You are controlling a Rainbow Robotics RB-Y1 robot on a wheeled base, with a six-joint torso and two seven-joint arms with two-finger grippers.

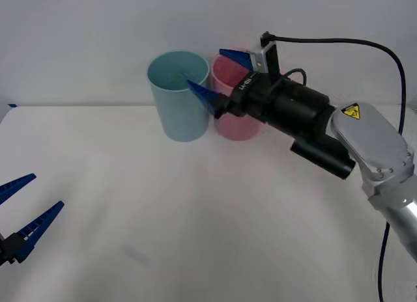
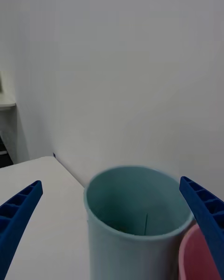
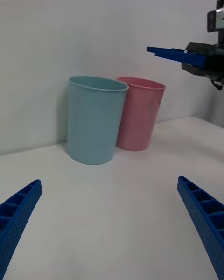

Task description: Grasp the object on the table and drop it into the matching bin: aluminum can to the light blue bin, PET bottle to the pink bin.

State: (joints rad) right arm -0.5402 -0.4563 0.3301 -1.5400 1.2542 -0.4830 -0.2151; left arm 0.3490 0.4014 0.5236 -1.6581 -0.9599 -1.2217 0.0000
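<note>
Two round tubs are seen standing side by side, touching or nearly so, near the far edge of the white table (image 1: 195, 211), close to the pale wall behind. On the robot's left is the light blue bin (image 1: 178, 96), on its right the pink bin (image 1: 233, 100). The right gripper (image 1: 218, 74) is held above the tubs, over the seam between them, its blue ribbed fingers (image 1: 202, 94) spread wide with nothing between them — one finger reaches across the light blue bin's rim, the other lies over the pink bin. From the right wrist, the open mouth of the light blue bin (image 2: 135, 205) is looked down into, and something dark and indistinct is glimpsed low inside; whether it is the aluminum can cannot be told. The left gripper (image 1: 19, 214) is held well above the table at the near left corner, fingers wide apart — broad bare tabletop is left open between it and the bins.
</note>
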